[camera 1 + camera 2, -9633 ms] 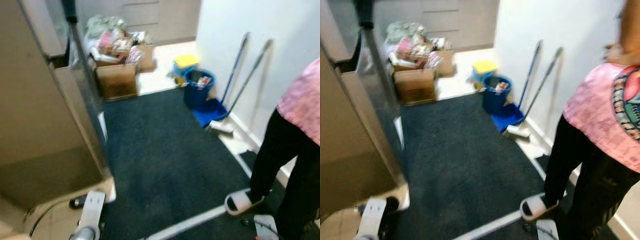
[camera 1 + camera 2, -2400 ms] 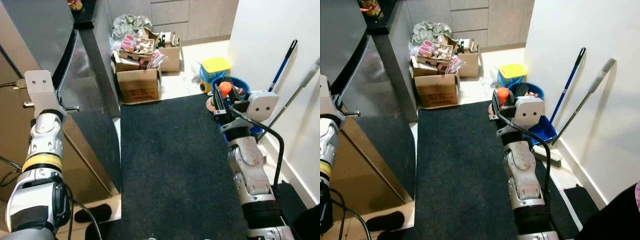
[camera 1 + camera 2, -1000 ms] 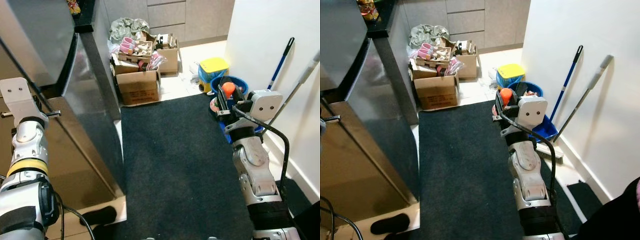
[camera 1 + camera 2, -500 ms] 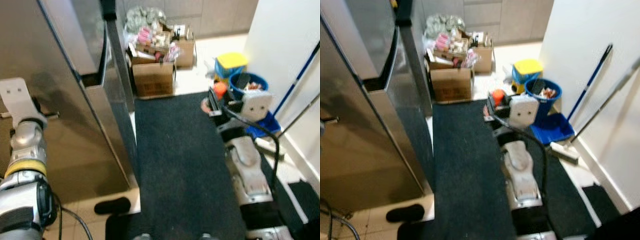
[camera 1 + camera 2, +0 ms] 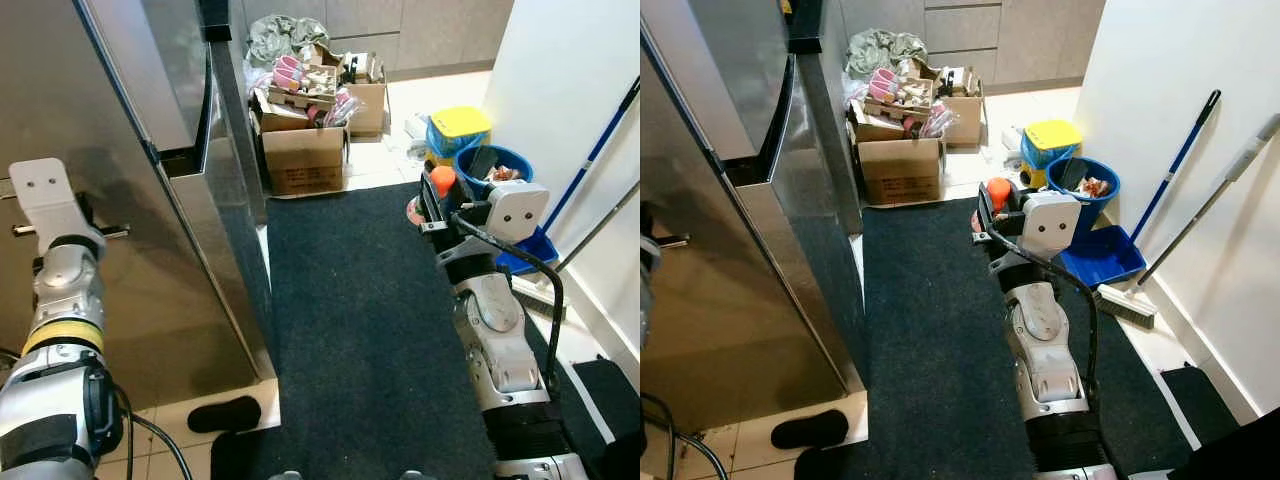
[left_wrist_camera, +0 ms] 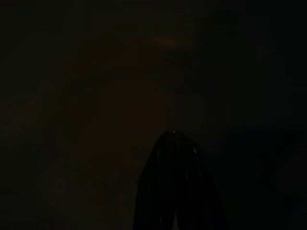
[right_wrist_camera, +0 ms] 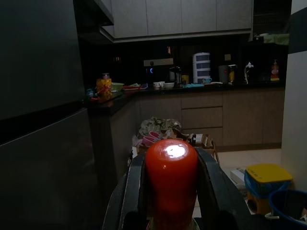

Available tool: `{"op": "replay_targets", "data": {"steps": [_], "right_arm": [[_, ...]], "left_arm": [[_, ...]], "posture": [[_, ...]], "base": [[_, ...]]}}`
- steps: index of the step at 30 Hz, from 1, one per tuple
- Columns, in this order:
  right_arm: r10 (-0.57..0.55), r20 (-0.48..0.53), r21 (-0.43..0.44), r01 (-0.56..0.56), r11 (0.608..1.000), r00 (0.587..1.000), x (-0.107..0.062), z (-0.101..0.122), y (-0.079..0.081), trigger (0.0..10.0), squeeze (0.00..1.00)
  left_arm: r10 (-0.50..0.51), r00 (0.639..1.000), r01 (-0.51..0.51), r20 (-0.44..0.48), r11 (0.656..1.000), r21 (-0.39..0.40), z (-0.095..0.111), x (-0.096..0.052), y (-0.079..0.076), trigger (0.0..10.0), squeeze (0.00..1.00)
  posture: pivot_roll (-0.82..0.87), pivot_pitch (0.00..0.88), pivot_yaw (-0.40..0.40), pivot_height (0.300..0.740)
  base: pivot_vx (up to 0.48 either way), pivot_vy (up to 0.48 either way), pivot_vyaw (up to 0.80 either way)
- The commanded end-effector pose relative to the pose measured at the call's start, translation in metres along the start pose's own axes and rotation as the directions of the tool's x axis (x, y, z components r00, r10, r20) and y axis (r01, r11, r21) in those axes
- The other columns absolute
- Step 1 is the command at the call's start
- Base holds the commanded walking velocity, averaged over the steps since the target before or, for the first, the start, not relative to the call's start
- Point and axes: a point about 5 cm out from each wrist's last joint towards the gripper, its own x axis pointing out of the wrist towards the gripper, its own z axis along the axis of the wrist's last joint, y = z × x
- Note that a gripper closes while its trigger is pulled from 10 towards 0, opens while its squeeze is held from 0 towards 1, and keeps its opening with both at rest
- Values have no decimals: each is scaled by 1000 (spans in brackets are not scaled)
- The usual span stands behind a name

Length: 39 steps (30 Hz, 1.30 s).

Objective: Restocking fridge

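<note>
fridge [image 5: 150, 200]: brushed metal, dull sheen | carpet [image 5: 370, 330]: dark, matt, rough pile | boxes [image 5: 305, 160]: brown cardboard, matt | bucket [image 5: 500, 165]: blue plastic, smooth | bottle cap [image 7: 171, 167]: orange-red, glossy | right gripper [image 7: 170, 191] fingers [image 7: 213, 191]: black, matt | wall [image 5: 560, 80]: white, smooth

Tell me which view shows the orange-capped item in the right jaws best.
The right wrist view: the orange-capped item sits close and centered, with a black finger against each side of it, right gripper shut on it. The eye views show a small orange cap at the arm's far end. The left wrist view is too dark to help.
</note>
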Motion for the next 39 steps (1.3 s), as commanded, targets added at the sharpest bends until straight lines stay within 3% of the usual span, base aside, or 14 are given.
{"op": "replay_targets", "data": {"steps": [1, 6, 10, 14, 29, 39], "right_arm": [[2, 0, -8, -2, 1000, 1000, -1, 2, 1, 10000, 0], [10, 11, -13, -10, 1000, 1000, 0, 6, 2, 10000, 0], [12, 16, -21, -11, 1000, 1000, 1, 8, -1, 10000, 0], [19, 28, -29, -18, 999, 999, 2, 11, 0, 10000, 0], [26, 45, -40, -24, 999, 999, 2, 17, 3, 10000, 0], [30, 44, -49, -28, 998, 999, 1, 18, 2, 10000, 0]], "left_arm": [[-24, 1000, 24, -3, 1000, 10, -8, -4, -10, 10000, 0], [-16, 1000, 16, -20, 1000, 20, -13, -6, -14, 10000, 0], [-51, 998, 52, -22, 998, 24, -16, -7, -25, 10000, 0], [-101, 995, 101, 3, 995, 24, -12, -7, -39, 10000, 0], [-140, 990, 140, 32, 990, -5, 1, 0, -62, 10000, 0], [-285, 959, 285, 7, 959, 17, -1, -4, -83, 10000, 0]], "posture": [[68, 52, 31, 740], [59, 64, 28, 740], [56, 75, 13, 740], [51, 102, 11, 740], [28, 118, 16, 740], [2, 101, 21, 740]], "base": [[0, 0, 0], [0, 0, 0], [0, 0, 0], [0, 0, 0], [0, 0, 0], [0, 0, 0]]}}
